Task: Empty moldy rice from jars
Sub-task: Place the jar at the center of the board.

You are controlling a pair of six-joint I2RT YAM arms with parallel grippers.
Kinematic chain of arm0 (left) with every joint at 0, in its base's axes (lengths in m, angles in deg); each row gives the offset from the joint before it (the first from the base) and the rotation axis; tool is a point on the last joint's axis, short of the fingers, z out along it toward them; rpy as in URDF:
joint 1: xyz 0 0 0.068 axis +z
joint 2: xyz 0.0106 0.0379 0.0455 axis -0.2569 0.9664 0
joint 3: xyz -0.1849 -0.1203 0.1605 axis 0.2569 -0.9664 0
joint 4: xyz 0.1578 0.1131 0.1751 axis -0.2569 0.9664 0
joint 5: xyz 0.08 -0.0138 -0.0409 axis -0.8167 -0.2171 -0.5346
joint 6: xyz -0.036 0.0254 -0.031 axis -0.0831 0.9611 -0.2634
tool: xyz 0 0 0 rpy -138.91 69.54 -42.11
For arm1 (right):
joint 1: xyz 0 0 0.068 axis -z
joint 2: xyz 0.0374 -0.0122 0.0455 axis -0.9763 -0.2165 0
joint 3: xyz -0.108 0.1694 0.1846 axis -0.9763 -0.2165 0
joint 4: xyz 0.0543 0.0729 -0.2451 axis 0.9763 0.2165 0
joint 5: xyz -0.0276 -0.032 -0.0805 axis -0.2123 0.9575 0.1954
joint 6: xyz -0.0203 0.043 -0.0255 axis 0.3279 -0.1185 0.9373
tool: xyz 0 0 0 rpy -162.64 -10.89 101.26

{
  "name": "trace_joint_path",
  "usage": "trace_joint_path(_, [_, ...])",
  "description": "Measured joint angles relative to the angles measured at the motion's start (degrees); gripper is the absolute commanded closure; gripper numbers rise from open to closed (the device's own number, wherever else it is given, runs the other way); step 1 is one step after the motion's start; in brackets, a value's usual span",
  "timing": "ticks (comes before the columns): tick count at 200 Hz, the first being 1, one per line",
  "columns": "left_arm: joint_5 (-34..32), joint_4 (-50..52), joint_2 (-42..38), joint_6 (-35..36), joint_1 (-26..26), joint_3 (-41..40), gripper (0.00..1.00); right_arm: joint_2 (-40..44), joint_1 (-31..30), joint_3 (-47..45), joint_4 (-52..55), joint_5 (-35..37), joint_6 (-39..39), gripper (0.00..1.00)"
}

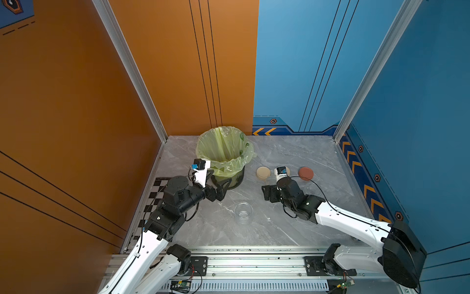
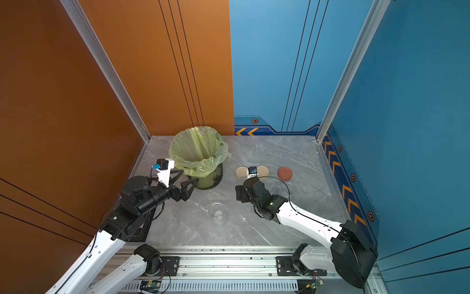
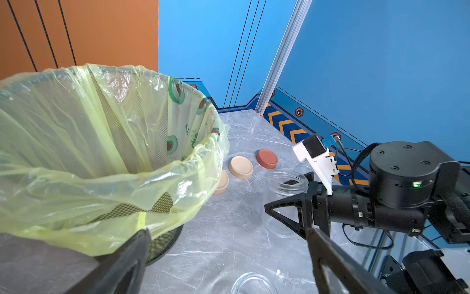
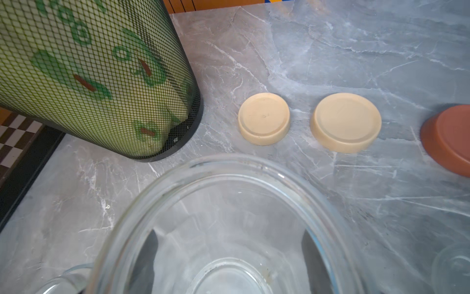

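1. In the right wrist view the right tool (image 4: 230, 257) is seen only as two dark fingers (image 4: 150, 254), blurred through the clear jar (image 4: 229, 203) gripped between them; that jar's base is cut off.
2. In both top views that jar is too faint to be traced, and one beige lid (image 2: 264, 171) is partly hidden behind the right wrist camera (image 2: 252, 171).
3. The reddish-brown lid (image 4: 450, 137), a second jar (image 4: 58, 282) and a third jar (image 4: 455, 264) are cut off by the right wrist picture's edges.
4. In the left wrist view the other beige lid (image 3: 222, 182) is half hidden behind the green bag (image 3: 101, 152), and the fingers (image 3: 122, 262) of the left tool (image 3: 227, 230) are cut off.
5. In both top views the mesh bin (image 1: 235, 179) has its floor hidden by bag folds.
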Motion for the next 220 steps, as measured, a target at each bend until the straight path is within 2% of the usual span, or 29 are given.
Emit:
trace_joint_path(34, [-2.38, 0.72, -2.58, -0.5, -2.01, -3.5, 0.02, -0.66, -1.42, -5.66, -6.99, 3.63, 2.29, 1.0])
trace_joint_path(74, [-4.57, 2.08, -3.8, -1.44, -4.2, -5.31, 0.02, -5.18, -1.73, -8.79, -15.1, 6.99, 4.15, 1.0])
trace_joint_path(132, [-6.75, 2.47, -4.17, -1.55, -5.84, -5.31, 0.02, -13.2, -1.77, -10.62, -23.19, 11.37, 4.83, 1.0])
trace_joint_path(141, [-6.97, 2.62, -4.17, -1.55, -5.97, -5.31, 0.02, -14.14, -1.77, -10.64, -24.83, 11.98, 4.85, 0.97])
trace_joint_path(149, [-7.21, 2.75, -4.17, -1.57, -6.12, -5.31, 0.02, -14.95, -1.77, -10.64, -26.25, 12.39, 5.03, 0.9])
trace_joint_path(173, [-7.67, 3.43, -4.2, -1.77, -6.27, -5.31, 0.02, -16.79, -1.77, -10.67, -29.68, 12.96, 5.75, 0.48])
trace_joint_path(188, [-7.93, 3.8, -4.33, -1.75, -6.27, -5.31, 0.02, -17.2, -1.77, -10.67, -30.45, 13.42, 5.9, 0.02])
trace_joint_path(220, [-9.09, 4.85, -4.98, -1.7, -6.34, -5.31, 0.02, -17.09, -1.77, -10.84, -30.6, 13.99, 6.6, 0.0])
